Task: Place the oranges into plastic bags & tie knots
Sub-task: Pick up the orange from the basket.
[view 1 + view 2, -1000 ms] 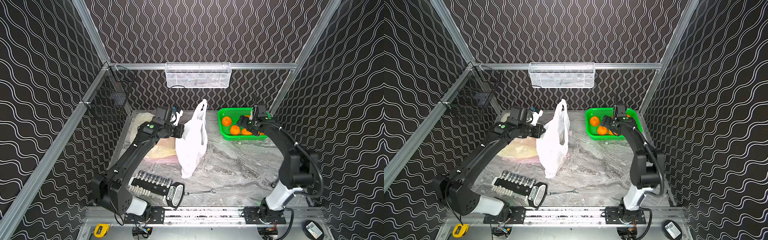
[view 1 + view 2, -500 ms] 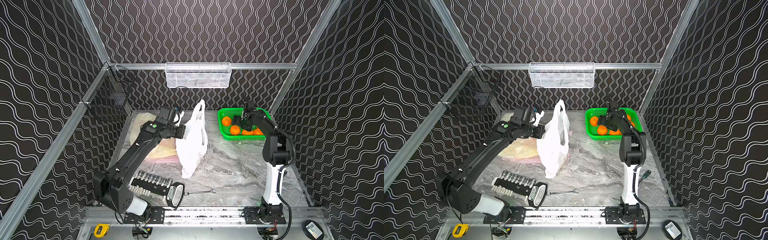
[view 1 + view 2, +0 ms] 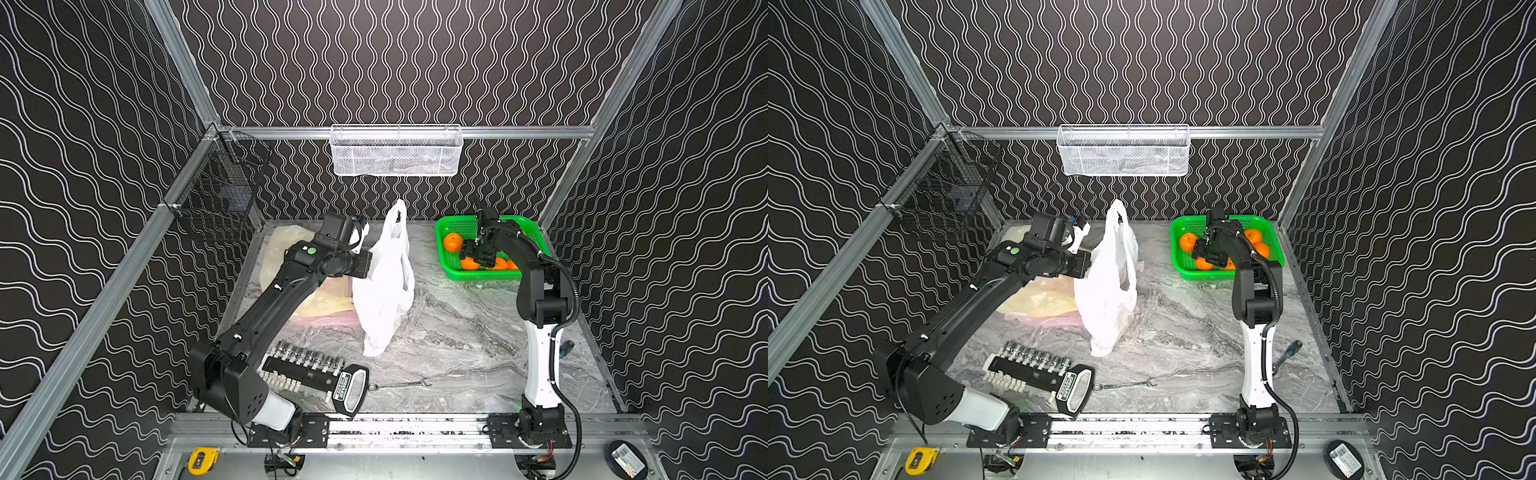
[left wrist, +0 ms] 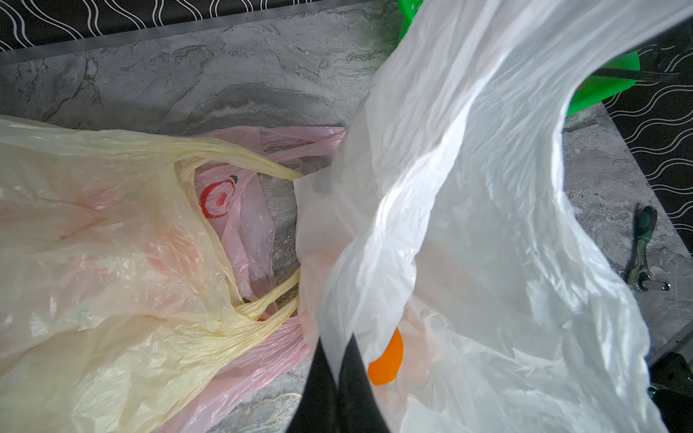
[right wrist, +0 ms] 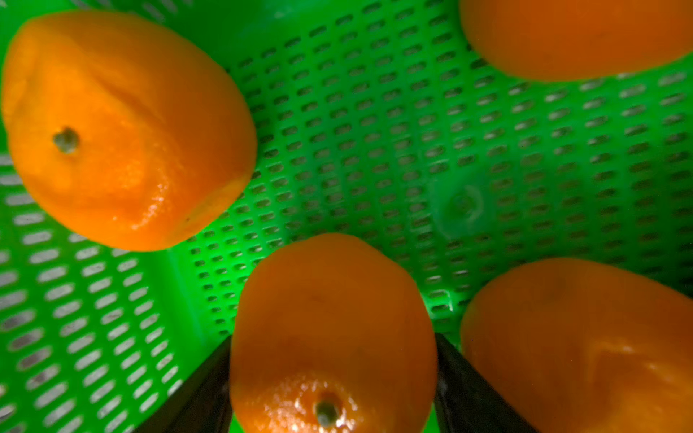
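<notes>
Oranges (image 5: 123, 131): four show in the right wrist view, all inside the green basket (image 5: 375, 150).
Right claw (image 5: 333, 339): down in the basket, its two dark fingers (image 5: 210, 386) pressed against either side of one orange (image 5: 330, 292), whose stem end faces the wrist camera.
Left claw (image 4: 339, 378): pinched tight on the rim of the white bag (image 4: 487, 187), holding the bag's top up.
White bag: hangs tall from that grip, bottom trailing on the table (image 3: 457, 340), one handle loop standing up in both top views.
Basket: far right corner of the table, well apart from the white bag.
Other bags: the yellow bag (image 4: 93, 225) lies flat over the pink bag (image 4: 232, 210), just beside the white one, under the left arm.
Front of table: socket set (image 3: 307, 365) and wrench (image 3: 399, 385); ratchet wrench beside the right arm.
</notes>
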`<state>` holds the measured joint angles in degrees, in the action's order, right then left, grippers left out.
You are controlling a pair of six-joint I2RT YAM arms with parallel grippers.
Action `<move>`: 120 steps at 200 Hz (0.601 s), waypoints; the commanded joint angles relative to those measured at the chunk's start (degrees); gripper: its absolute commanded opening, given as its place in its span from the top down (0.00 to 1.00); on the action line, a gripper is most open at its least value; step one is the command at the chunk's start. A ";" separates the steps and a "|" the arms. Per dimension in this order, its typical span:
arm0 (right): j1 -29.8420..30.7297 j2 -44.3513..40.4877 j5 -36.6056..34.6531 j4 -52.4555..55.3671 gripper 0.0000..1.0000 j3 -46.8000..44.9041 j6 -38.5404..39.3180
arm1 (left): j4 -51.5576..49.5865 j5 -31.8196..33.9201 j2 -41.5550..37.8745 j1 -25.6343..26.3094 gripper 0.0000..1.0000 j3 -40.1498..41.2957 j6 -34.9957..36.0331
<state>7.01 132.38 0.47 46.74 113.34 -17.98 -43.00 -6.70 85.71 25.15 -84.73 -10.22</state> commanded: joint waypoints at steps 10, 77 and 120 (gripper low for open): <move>0.02 -3.10 -0.72 -0.07 0.32 -1.57 -0.89 | 0.75 -2.88 -0.14 -0.25 1.00 -0.05 -1.06; 0.19 -30.69 7.11 -14.13 0.42 -21.19 -3.62 | 14.23 -25.67 -4.61 -8.65 1.00 7.72 -8.92; 8.51 -50.71 19.18 -25.00 0.42 -33.48 -5.27 | 18.37 -29.88 -5.17 -10.18 1.00 9.82 -10.98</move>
<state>10.68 88.64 11.22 30.85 83.83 -21.85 -29.80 -31.51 80.62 15.62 -75.94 -18.85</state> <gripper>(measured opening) 0.648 0.048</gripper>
